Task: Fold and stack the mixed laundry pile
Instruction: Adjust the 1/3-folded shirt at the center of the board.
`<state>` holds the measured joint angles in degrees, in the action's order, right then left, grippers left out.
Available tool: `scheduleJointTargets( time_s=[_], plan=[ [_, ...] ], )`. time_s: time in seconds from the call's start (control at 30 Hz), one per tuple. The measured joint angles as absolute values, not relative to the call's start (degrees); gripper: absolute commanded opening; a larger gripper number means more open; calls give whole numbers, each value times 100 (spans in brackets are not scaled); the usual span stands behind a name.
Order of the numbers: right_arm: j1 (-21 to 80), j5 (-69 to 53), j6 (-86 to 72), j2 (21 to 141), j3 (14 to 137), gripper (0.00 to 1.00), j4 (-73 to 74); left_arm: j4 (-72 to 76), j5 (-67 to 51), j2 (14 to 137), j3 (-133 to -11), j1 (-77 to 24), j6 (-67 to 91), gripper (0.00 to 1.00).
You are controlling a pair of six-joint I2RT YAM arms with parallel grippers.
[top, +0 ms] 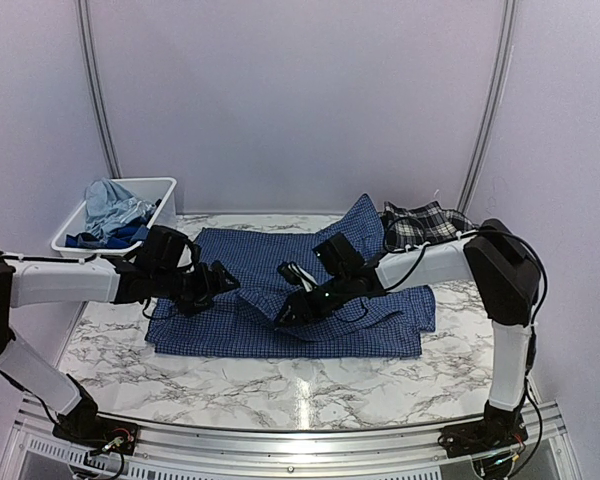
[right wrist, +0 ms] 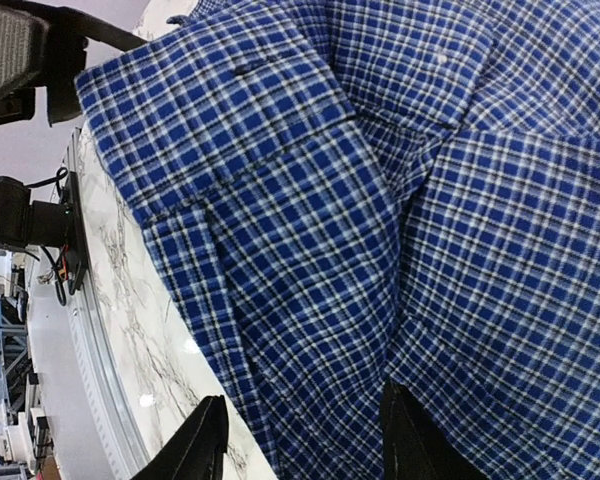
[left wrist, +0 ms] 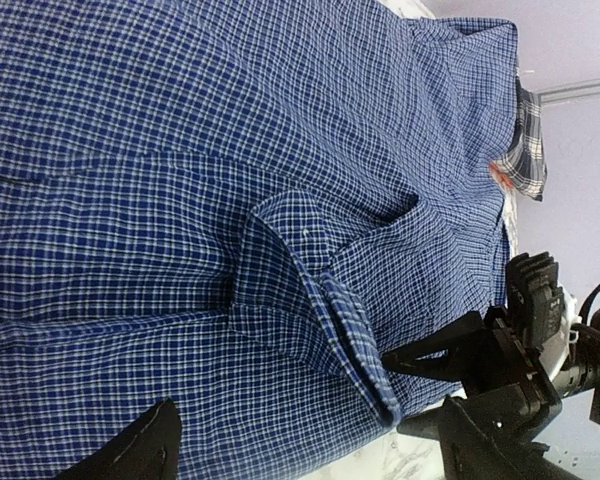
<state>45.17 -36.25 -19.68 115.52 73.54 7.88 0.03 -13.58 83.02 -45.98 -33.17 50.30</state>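
Right gripper [right wrist: 302,400]: jaws half-shut astride a raised fold of the navy check shirt [top: 230,330], hold not discernible | left gripper [top: 218,285]: spread | shirt: laid out on table [top: 280,395], likely light, limp; you take hems, not middles.

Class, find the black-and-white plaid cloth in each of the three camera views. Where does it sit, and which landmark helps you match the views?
Top external: the plaid cloth lies right of centre, at the far right corner of the blue checked shirt.
Left wrist: at the upper right, peeking out past the shirt's edge.
Right wrist: not in it.
Shared landmark: the blue checked shirt, seen in all three views.
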Motion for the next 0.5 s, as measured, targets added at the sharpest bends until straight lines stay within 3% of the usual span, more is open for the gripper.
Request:
scheduleJointTargets(
  time_s=[0.5],
  plan=[
    [4663,-4244,-1339,11113,7057,53,1035,849,-1437,8897,-4265,-3656,6012,89]
  ],
)
